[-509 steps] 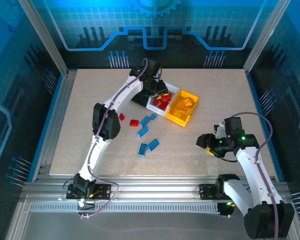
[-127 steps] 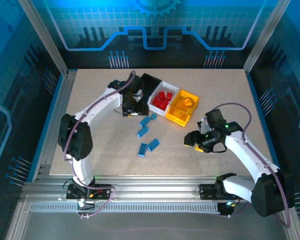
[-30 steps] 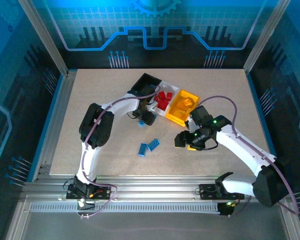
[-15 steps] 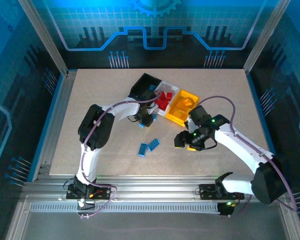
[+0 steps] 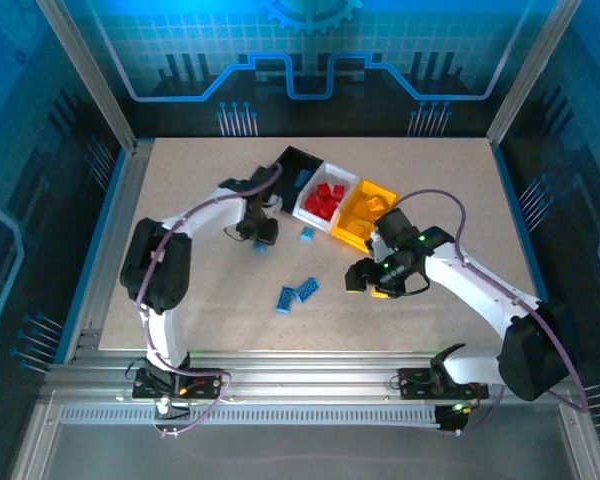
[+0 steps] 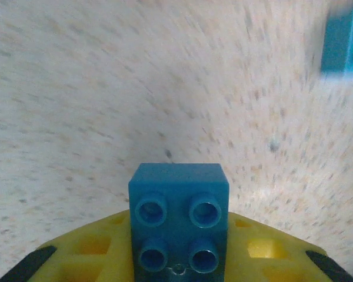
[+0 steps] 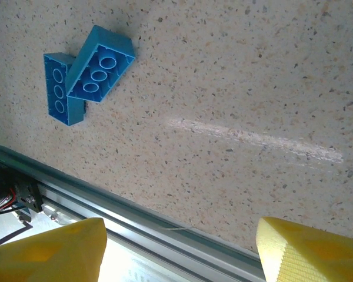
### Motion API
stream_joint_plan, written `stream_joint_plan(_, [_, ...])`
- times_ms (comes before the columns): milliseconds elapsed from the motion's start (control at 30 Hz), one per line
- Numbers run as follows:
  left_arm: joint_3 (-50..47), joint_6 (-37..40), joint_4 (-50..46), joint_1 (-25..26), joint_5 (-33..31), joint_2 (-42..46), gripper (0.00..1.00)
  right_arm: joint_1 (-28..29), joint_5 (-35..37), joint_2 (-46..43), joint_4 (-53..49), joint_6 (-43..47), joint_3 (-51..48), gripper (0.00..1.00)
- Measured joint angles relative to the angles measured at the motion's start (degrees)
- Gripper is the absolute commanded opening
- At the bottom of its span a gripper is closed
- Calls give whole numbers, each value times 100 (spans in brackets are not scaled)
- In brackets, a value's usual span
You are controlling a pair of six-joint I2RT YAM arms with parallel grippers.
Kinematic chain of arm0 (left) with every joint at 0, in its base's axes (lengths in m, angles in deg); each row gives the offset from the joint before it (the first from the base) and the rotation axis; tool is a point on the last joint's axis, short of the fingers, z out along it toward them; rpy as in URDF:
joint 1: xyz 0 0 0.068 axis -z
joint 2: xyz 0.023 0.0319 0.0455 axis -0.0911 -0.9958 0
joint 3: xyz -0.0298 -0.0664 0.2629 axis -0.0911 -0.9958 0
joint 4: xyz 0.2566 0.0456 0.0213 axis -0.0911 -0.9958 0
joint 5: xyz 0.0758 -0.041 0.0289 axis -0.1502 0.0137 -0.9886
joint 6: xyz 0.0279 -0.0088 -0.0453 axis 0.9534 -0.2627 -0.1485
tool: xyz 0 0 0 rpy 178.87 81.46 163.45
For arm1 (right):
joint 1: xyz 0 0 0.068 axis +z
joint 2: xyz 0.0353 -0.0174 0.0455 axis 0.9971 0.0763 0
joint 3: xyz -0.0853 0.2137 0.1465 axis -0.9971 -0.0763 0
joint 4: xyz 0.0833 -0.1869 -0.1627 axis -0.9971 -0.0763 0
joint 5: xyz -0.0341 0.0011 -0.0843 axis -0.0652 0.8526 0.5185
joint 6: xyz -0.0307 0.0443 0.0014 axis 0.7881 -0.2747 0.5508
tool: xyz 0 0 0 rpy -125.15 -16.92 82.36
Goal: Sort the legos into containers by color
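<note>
- containers (image 5: 346, 186): three bins in a row, with the black bin (image 5: 288, 160) at the left end, holding something blue. So blue, i judge, goes there.
- left gripper (image 5: 258, 236): just left of the black bin and a little toward the arm bases. its pads are clamped on a blue brick (image 6: 179, 226), studs facing the wrist camera. your coming move is likely a short carry up and right over that bin's rim.
- right gripper (image 5: 363, 278): well right of the black bin, past the row's yellow-orange end. its fingers (image 7: 47, 249) are spread wide and empty.
- blue pair (image 7: 85, 79): well toward the bases from the black bin, one brick overlapping the other, long axes at an angle. the right gripper is nearer.
- lone blue brick (image 5: 307, 234): near the black bin, base side.
</note>
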Motion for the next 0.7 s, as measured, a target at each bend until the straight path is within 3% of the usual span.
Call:
stream_joint_plan(167, [1447,-704,-107,-573,520,-249,32,0,-2,22,55,13,2,69])
stream_joint_plan(433, [4673,-1084,-470,-562,833,-2090,33,0,26,2,26,-9,105,69])
stream_joint_plan(533, [5298,-1130,-643,-557,907,-2638,33,0,74,-70,-68,-7,208,69])
stream_joint_plan(700, [5539,-1202,-802,-546,1021,-3071,35,-4,208,-428,-170,-96,201,69])
